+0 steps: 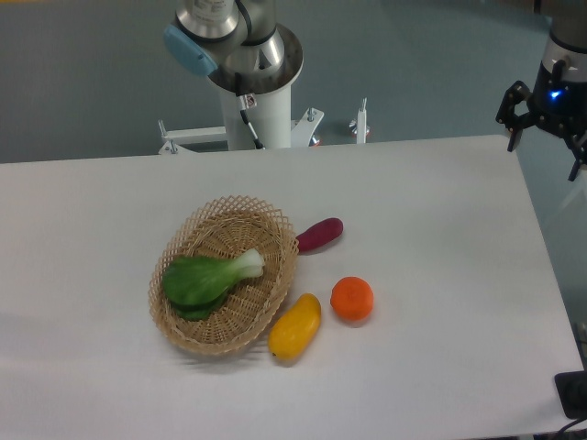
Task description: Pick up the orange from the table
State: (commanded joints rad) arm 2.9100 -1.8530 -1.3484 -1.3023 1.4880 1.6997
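A: Where is the orange (352, 299) sitting right now?

B: It is resting on the white table (440, 211), right of centre and toward the near edge. A yellow-orange mango-like fruit (295, 326) is lying just beside it on the left, and nothing is touching the orange from above.

A: What else is lying around it?

B: A woven wicker basket (223, 274) is sitting to the left with a green bok choy (209, 276) inside it. The yellow fruit is leaning against the basket's near rim. A small purple eggplant-like piece (319, 235) is lying at the basket's far right side, apart from the orange.

A: And the hand?

B: The hand (548, 117) is hanging at the far right corner, past the table's edge and well apart from the orange. Its dark fingers are spreading outward and are holding nothing.
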